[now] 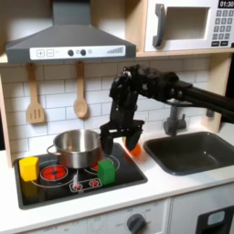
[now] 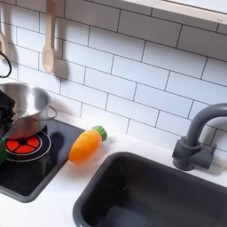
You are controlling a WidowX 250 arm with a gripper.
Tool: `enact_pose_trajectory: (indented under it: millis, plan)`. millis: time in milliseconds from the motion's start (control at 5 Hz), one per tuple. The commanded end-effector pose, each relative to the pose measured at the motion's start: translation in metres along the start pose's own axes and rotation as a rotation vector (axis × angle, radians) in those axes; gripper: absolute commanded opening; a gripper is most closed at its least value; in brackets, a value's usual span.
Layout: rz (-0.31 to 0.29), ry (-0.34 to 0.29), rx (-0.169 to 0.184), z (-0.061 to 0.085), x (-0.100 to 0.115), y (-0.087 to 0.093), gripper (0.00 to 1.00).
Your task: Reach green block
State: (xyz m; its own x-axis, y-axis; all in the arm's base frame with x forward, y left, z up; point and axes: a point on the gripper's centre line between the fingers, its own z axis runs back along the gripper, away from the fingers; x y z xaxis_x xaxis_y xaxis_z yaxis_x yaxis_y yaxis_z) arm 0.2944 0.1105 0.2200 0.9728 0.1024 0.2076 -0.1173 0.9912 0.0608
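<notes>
The green block [image 1: 106,170] stands on the black stovetop [image 1: 128,174] near its front edge, just in front of the steel pot [image 1: 78,146]. My gripper [image 1: 116,143] hangs a little above and slightly to the right of the block in the first exterior view. Its fingers are spread open with nothing between them. The black arm reaches in from the first exterior view's right. A dark part of the gripper [image 2: 5,110] shows at the second exterior view's left edge, in front of the pot [image 2: 25,105].
A yellow block [image 1: 29,167] sits at the stovetop's left. The orange carrot toy [image 2: 84,144] lies between stovetop and sink [image 1: 196,154], partly behind the gripper in the first exterior view. A grey faucet [image 2: 197,137] stands behind the sink. Wooden utensils [image 1: 80,102] hang on the wall.
</notes>
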Motion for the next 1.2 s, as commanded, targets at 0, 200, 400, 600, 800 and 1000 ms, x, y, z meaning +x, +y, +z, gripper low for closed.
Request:
enact_pose_trajectory:
  millis: [0,200,400,600,800,1000]
  plan:
    - [0.014,0.013,-0.007,-0.01,0.005,-0.001,1.0]
    - [0.021,0.026,0.001,-0.016,0.003,0.001,1.0]
    - [0.028,0.012,0.013,-0.016,0.008,0.004,1.0]
    - [0.032,0.02,0.019,-0.022,0.01,0.005,1.0]
    - [0.031,0.03,0.009,-0.031,0.011,0.005,1.0]
    - [0.02,0.039,0.01,-0.037,0.014,0.005,1.0]
